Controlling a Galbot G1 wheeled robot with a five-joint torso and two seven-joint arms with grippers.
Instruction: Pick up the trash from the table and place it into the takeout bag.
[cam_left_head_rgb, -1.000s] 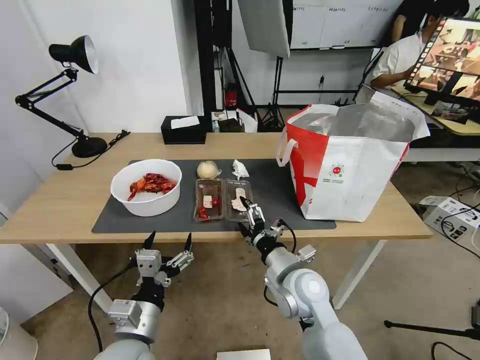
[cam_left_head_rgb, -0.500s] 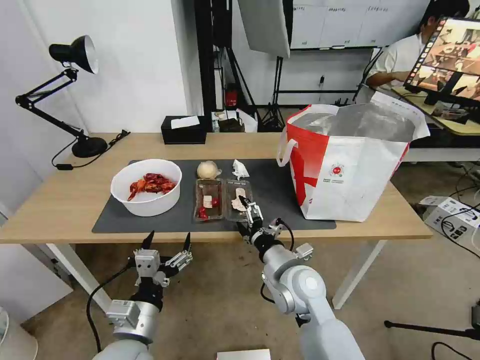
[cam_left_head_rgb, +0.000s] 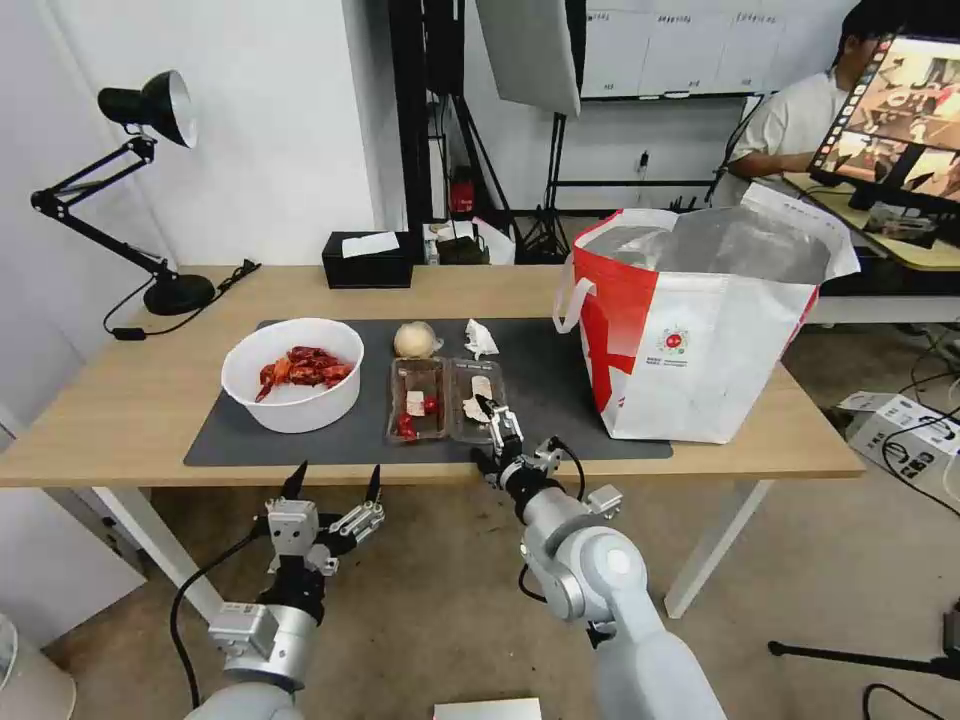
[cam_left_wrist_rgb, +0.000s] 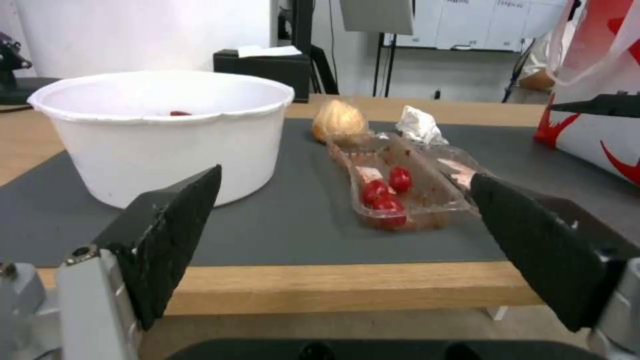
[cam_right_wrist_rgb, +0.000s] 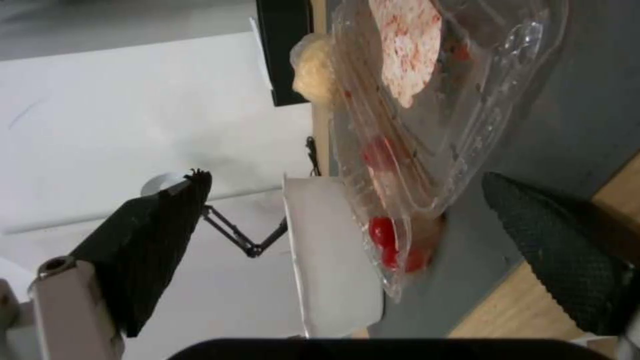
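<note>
On the table's (cam_left_head_rgb: 140, 410) dark mat (cam_left_head_rgb: 550, 380) stand a white bowl (cam_left_head_rgb: 292, 375) of red shells, a clear hinged tray (cam_left_head_rgb: 445, 400), a beige lump (cam_left_head_rgb: 414, 339) and a crumpled tissue (cam_left_head_rgb: 480, 338). The takeout bag (cam_left_head_rgb: 700, 330) stands open at the mat's right end. My right gripper (cam_left_head_rgb: 486, 428) is open at the tray's near right corner, turned on its side; in the right wrist view the tray (cam_right_wrist_rgb: 433, 125) lies between its fingers (cam_right_wrist_rgb: 560, 240), untouched. My left gripper (cam_left_head_rgb: 335, 482) hangs open just in front of the table's front edge, higher than the table top, facing the bowl (cam_left_wrist_rgb: 160, 130) and tray (cam_left_wrist_rgb: 400, 185).
A black tissue box (cam_left_head_rgb: 368, 260) sits at the table's back edge and a black desk lamp (cam_left_head_rgb: 150, 180) at the back left. A desk with a monitor (cam_left_head_rgb: 900, 110) stands behind the bag. White table legs (cam_left_head_rgb: 715, 545) drop below the front edge.
My right gripper has crept a little forward and left toward the tray's near end. The left gripper and the things on the mat have stayed put.
</note>
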